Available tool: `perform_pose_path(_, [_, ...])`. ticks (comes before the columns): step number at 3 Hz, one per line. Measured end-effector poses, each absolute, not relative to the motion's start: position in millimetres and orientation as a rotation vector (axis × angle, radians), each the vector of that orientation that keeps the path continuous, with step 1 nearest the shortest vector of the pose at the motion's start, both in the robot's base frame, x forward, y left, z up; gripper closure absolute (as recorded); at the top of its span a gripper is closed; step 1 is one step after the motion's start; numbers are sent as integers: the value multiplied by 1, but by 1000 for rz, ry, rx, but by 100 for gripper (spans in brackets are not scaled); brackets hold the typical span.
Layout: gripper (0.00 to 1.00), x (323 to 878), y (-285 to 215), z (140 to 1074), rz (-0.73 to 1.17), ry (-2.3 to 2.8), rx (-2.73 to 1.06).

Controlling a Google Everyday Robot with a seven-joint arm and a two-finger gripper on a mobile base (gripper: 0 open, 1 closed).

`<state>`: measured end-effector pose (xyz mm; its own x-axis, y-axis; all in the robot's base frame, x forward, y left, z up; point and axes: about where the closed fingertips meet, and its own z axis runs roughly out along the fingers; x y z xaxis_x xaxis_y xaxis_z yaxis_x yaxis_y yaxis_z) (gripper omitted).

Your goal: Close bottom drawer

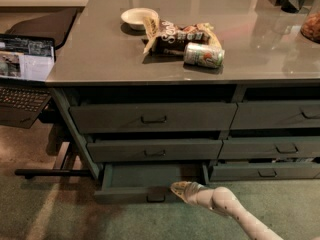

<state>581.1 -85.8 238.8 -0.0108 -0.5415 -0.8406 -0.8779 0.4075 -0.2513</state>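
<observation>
- Bottom drawer [142, 176] is pulled out of the left stack under the table [95, 59]. Its green floor shows, and its front panel sits well forward of the taller drawers [155, 150] above it.
- Claw [181, 189] is low over the carpet [75, 219], at the right end of the bottom drawer's front panel and right of its small dark handle [156, 198]. It is touching or just beside the panel; I cannot tell which.
- Claw opening: cannot tell. Nothing seen gripped in it.
- Arm [235, 214] comes in from the right of the bottom drawer, with its tip aimed at the front face, not the handle. Judged: placed for a flat push, since closing needs no grasp.
- The contact is off-centre, so the drawer may skew on its runners as it goes in.
- Above the bottom drawer, on the table: bowl [137, 16], snack bag [172, 34] and a can [203, 55] on its side. None is involved.
</observation>
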Motion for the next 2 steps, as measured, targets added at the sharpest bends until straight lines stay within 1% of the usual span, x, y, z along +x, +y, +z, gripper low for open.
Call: perform_pose_path(2, [49, 583, -92, 256, 394, 1672, -1221])
